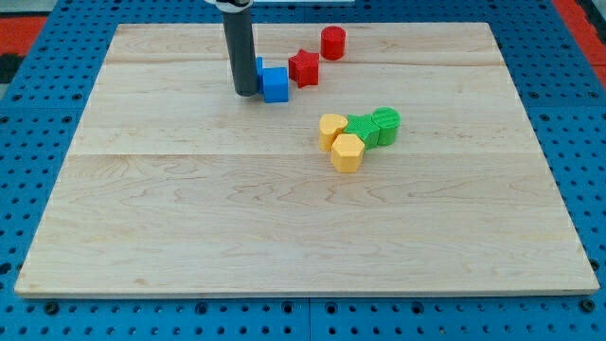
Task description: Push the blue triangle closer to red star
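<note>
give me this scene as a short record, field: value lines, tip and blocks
tip: my tip rests on the board, at the left side of the blue blocks
blue: one block right of the tip, another partly hidden behind the rod
red star: just right of the blue blocks
red cylinder: upper right of the star
cluster: two yellow and two green blocks, mid-board

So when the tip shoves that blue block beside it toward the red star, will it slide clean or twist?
The blue block looks small, low and flat-based, so it should slide, not tip. My tip sits at its left edge, so it may twist. The red star sits close on its right and might get nudged.
</note>
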Available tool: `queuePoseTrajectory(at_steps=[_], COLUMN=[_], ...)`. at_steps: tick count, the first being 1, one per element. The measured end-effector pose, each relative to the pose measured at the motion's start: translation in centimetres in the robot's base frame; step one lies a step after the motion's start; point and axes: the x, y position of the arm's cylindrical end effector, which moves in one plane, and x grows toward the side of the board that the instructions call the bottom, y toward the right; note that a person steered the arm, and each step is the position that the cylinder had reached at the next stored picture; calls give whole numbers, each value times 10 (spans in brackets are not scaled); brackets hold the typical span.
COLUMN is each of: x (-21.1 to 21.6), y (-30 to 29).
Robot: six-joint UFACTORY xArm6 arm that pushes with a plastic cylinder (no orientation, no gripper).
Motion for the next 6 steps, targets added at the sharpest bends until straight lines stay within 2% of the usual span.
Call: queuePoseTrajectory(at_steps=[2, 4, 5, 6], x=[-13, -14, -19, -27], y=[-3, -61, -71, -54])
